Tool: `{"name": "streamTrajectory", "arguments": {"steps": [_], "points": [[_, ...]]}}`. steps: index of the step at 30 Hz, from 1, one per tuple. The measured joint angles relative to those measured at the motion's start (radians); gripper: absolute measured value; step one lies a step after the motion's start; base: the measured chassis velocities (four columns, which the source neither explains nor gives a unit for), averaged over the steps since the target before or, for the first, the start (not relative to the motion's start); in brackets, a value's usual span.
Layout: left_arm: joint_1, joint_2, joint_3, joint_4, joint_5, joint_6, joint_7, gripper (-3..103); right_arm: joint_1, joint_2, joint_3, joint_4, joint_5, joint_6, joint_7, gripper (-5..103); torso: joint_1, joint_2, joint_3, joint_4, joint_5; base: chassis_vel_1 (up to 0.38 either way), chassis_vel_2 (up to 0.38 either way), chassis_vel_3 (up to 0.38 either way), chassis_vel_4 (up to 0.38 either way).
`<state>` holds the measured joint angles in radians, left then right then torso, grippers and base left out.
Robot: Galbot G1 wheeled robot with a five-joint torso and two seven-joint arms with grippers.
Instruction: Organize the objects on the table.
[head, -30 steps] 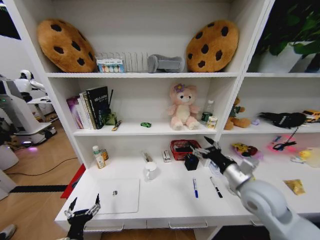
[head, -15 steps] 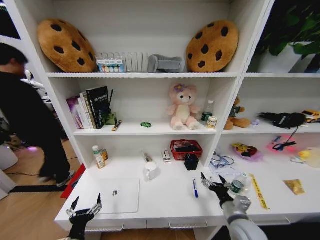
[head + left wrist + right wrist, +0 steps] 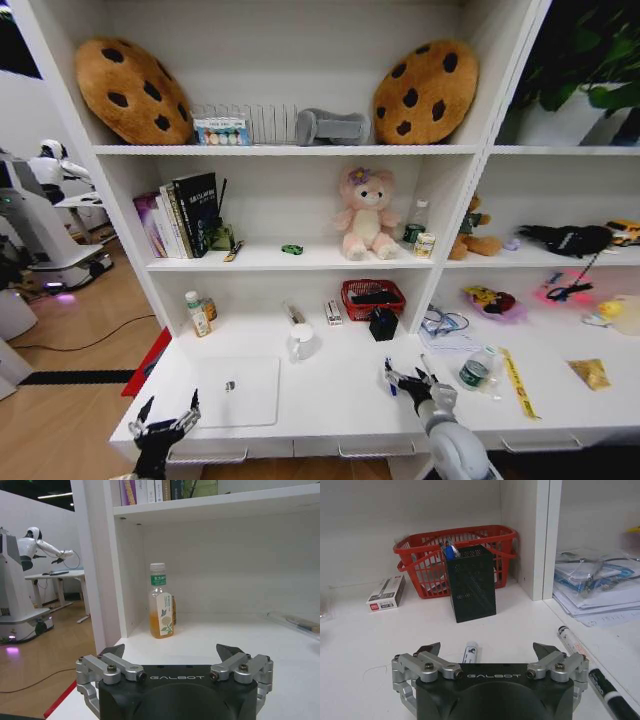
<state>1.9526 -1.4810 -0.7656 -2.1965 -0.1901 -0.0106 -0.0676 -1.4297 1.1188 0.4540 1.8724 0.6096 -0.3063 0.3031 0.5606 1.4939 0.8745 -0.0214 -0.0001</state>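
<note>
**A:** Right gripper (image 3: 408,378) is low over the white table (image 3: 330,400), fingers spread wide, nothing between them. See the pens?

**B:** Yes. From the right wrist, the blue pen (image 3: 470,651) lies on the desk right under the gap between the fingers, its white cap end poking out ahead. The black pen (image 3: 590,667) is off to the side, beyond one fingertip, near the stack of papers (image 3: 597,592).

**A:** And straight ahead of that gripper?

**B:** A black mesh pen holder (image 3: 470,582), upright, with the red basket (image 3: 455,555) just behind it.

**A:** Other arm?

**B:** Left gripper (image 3: 165,422) hangs at the table's front edge, jaws apart and empty. The silver laptop (image 3: 236,391) lies closed just beyond it. The left wrist camera shows a bottle of yellowish drink (image 3: 161,602) standing farther ahead, against the shelf wall.

**A:** The yellow strip?

**B:** The yellow ruler-like strip (image 3: 516,382) lies well to the right gripper's outer side, past a clear bottle (image 3: 476,369).
</note>
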Motion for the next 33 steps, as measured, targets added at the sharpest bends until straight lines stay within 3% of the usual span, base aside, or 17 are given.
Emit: {"name": "streamTrajectory", "arguments": {"steps": [5,21,26,28,30,31,33], "points": [[-0.009,-0.003,0.002,0.013,0.000,0.005,-0.003,100,0.053,-0.031,-0.047,-0.031,0.016,-0.016,0.007,100,0.000,0.000,0.000,-0.0001,0.0000,0.000,0.000,0.000,0.000],[-0.014,-0.012,0.001,0.035,0.005,0.006,-0.004,100,0.150,-0.037,-0.133,-0.109,0.037,-0.047,0.023,101,0.000,0.000,0.000,0.0000,0.0001,0.000,0.000,0.000,0.000],[-0.014,-0.009,0.011,0.036,0.011,0.005,-0.005,100,0.129,-0.027,-0.135,-0.110,0.017,-0.044,0.025,95,0.000,0.000,0.000,-0.0003,-0.0001,0.000,0.000,0.000,0.000],[-0.014,-0.012,0.013,0.036,0.011,0.004,-0.007,100,0.123,-0.022,-0.132,-0.114,0.000,-0.034,0.022,84,0.000,0.000,0.000,-0.0001,-0.0002,0.000,0.000,0.000,0.000],[-0.013,-0.013,0.013,0.036,0.012,0.004,-0.007,100,0.121,-0.023,-0.131,-0.116,-0.007,-0.030,0.019,84,0.000,0.000,0.000,-0.0001,-0.0002,0.000,0.000,0.000,0.000],[-0.011,-0.014,0.013,0.034,0.012,0.002,-0.007,100,0.117,-0.025,-0.129,-0.118,-0.014,-0.026,0.014,74,0.000,0.000,0.000,-0.0002,-0.0003,0.000,0.000,0.000,0.000],[-0.010,-0.014,0.013,0.034,0.013,0.001,-0.007,100,0.117,-0.025,-0.128,-0.119,-0.017,-0.024,0.012,74,0.000,0.000,0.000,-0.0002,-0.0004,0.000,0.000,0.000,0.000]]}}
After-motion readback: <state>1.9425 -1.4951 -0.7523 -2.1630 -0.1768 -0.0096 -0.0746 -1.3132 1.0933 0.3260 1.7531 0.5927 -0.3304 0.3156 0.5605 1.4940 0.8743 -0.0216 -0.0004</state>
